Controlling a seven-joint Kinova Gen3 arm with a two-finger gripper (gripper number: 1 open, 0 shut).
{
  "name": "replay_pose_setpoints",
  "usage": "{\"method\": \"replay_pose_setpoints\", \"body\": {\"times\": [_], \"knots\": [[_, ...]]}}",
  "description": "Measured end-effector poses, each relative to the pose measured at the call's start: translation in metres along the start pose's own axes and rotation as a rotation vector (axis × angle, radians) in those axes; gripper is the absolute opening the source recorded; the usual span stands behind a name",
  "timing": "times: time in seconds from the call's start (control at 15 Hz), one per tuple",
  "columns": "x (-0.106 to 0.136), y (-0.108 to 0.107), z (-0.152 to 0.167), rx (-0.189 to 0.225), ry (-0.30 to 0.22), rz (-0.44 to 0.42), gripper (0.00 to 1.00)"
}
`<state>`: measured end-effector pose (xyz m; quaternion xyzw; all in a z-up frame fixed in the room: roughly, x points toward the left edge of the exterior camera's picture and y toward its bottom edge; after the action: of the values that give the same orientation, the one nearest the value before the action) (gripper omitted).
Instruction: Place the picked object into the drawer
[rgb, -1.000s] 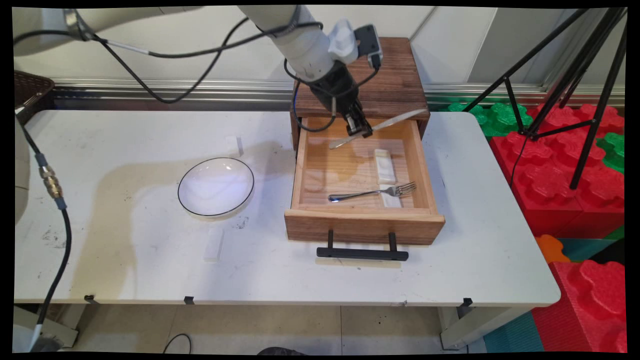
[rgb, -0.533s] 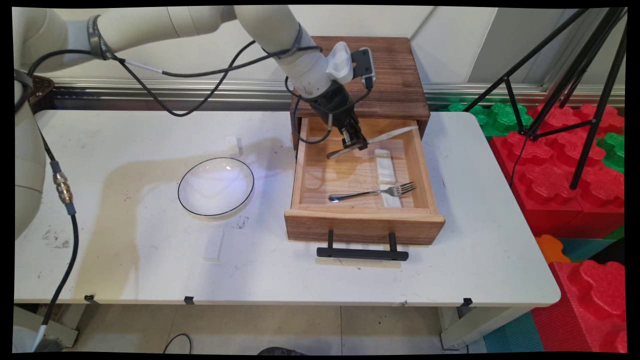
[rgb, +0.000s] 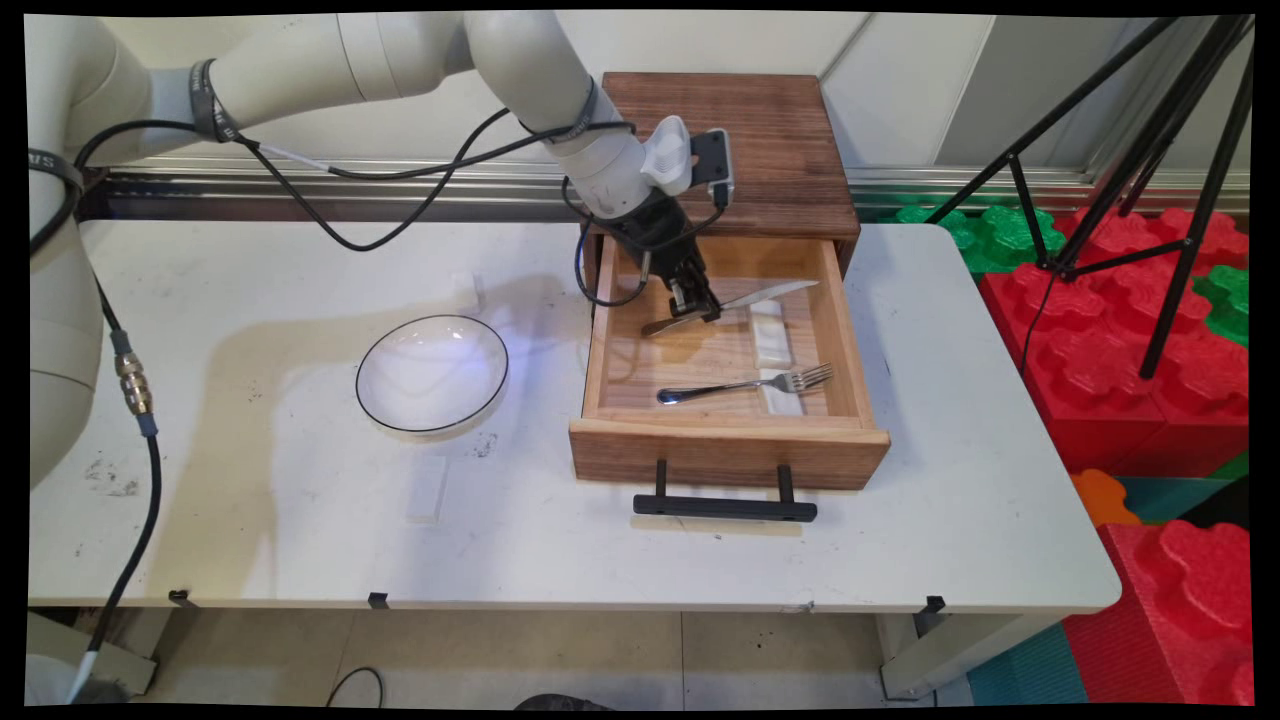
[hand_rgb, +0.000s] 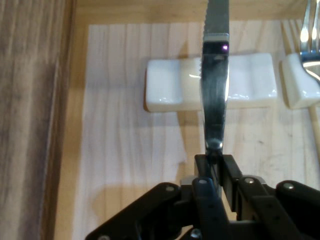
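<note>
My gripper is shut on a steel knife, held by its handle low inside the open wooden drawer. The blade points right and passes over a white cutlery rest on the drawer floor. A fork lies nearer the drawer front, its tines on a second white rest.
The drawer belongs to a dark wooden cabinet at the table's back; its black handle juts toward the front edge. A white bowl sits left of the drawer, with small white rests nearby. Tripod legs and red foam blocks stand at right.
The gripper has carried the knife down and toward the front left, from above the drawer's back edge to just over the drawer floor and the rest.
</note>
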<state>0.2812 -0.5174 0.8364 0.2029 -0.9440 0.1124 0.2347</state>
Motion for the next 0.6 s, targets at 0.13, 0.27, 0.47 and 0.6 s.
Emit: {"method": "replay_pose_setpoints", "body": {"times": [0.13,0.27,0.47,0.6], "knots": [[-0.0025,-0.0003,0.0021,-0.004,-0.002,0.002,0.00],[-0.0046,-0.0006,0.0043,-0.008,-0.003,0.004,0.00],[-0.0068,-0.0011,0.0086,-0.014,-0.001,0.008,0.00],[-0.0088,-0.0013,0.0103,-0.017,0.001,0.010,1.00]]}}
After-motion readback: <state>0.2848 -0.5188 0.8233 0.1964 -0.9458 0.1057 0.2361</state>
